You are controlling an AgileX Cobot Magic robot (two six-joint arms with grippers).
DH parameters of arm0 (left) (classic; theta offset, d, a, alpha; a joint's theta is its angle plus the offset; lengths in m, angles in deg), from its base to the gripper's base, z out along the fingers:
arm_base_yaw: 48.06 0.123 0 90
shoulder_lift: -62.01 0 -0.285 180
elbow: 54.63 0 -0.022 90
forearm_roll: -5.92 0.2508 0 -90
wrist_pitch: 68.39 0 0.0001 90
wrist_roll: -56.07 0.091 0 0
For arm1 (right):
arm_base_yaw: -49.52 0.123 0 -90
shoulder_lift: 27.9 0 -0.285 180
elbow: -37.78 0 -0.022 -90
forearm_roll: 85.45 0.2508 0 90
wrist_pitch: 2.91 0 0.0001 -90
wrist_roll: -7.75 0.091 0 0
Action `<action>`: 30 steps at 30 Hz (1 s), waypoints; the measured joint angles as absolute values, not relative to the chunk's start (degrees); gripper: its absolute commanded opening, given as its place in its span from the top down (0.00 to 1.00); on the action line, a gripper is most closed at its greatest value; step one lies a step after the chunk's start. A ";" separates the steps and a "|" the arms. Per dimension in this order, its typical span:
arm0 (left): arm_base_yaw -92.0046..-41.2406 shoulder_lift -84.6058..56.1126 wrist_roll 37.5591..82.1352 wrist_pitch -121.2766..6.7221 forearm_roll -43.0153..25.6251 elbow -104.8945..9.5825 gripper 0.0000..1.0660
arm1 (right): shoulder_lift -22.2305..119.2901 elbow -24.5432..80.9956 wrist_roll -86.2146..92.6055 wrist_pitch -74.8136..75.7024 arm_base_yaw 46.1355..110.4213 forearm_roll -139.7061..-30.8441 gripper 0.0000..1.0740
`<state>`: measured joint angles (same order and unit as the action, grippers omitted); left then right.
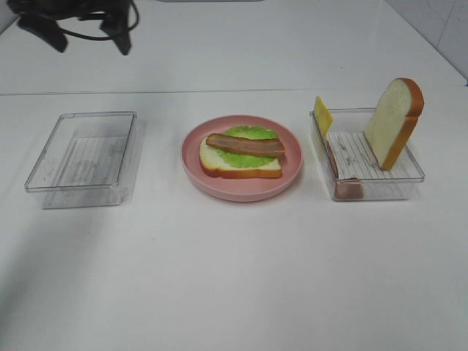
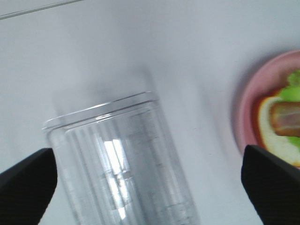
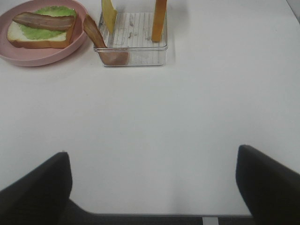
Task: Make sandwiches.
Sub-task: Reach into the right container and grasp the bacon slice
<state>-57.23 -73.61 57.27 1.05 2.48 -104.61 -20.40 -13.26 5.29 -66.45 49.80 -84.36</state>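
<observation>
On the pink plate [image 1: 191, 157] lies the open sandwich [image 1: 241, 157]: one white bread slice with lettuce and a bacon strip [image 1: 245, 145] on top. It also shows in the right wrist view as the sandwich [image 3: 42, 29] and, at the frame's edge, in the left wrist view as the sandwich [image 2: 283, 126]. A second bread slice [image 1: 395, 121] stands upright in the right clear tray [image 1: 380, 186], with yellow cheese [image 1: 322, 115] and a brown strip [image 3: 96, 33]. My left gripper [image 2: 150, 187] hangs open over the empty left tray [image 2: 122, 159]. My right gripper [image 3: 150, 187] is open above bare table, well short of its tray.
The empty clear tray [image 1: 84, 157] sits left of the plate, and the filled tray [image 3: 133, 56] right of it. The left arm [image 1: 73, 22] shows dark at the far left corner. White table stretches in front of all three.
</observation>
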 measured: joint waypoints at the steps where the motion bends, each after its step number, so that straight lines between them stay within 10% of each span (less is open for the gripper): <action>1: -54.07 -72.23 58.01 1.05 2.65 -103.29 0.04 | -20.40 -13.26 5.29 -66.45 49.80 -84.36 0.14; 16: -45.54 -64.38 60.25 1.05 3.91 -96.07 0.04 | -20.40 -13.26 5.29 -66.45 49.80 -84.36 0.14; 30: -45.54 -35.50 60.42 -3.36 3.97 -56.19 0.04 | -20.40 -13.26 5.29 -66.45 49.80 -84.36 0.14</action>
